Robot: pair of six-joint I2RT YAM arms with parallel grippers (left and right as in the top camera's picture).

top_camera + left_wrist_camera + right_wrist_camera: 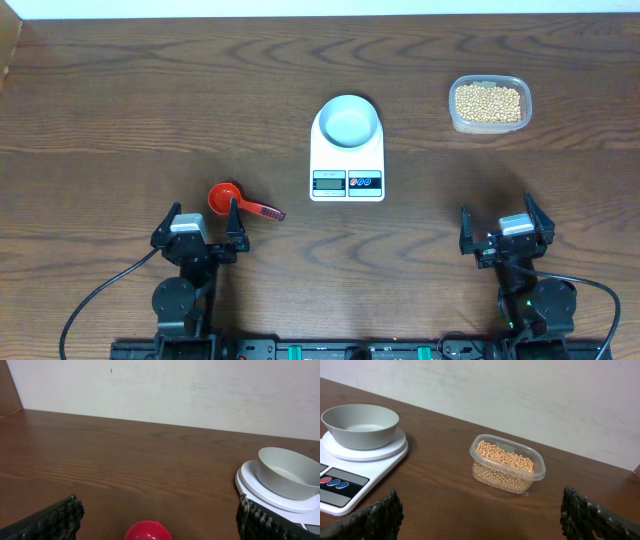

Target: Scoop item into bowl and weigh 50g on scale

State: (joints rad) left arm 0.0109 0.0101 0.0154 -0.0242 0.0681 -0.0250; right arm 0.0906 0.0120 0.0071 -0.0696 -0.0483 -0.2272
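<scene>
Left claw (pixel 203 212) and right claw (pixel 497 214) both spread wide and empty at the near edge of the desk (pixel 120 120), we find the bowl (pixel 347 122) seated on the scale (pixel 347 183) at centre, the item (pixel 488 103) heaped in a clear tub (pixel 452 100) — far right, well apart — red scoop (pixel 228 199) just beside the left claw.

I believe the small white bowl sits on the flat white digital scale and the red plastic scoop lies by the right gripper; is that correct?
Not quite: the overhead view shows the red plastic scoop lying by the left gripper, not the right. The small white bowl does sit on the flat white digital scale.
</scene>
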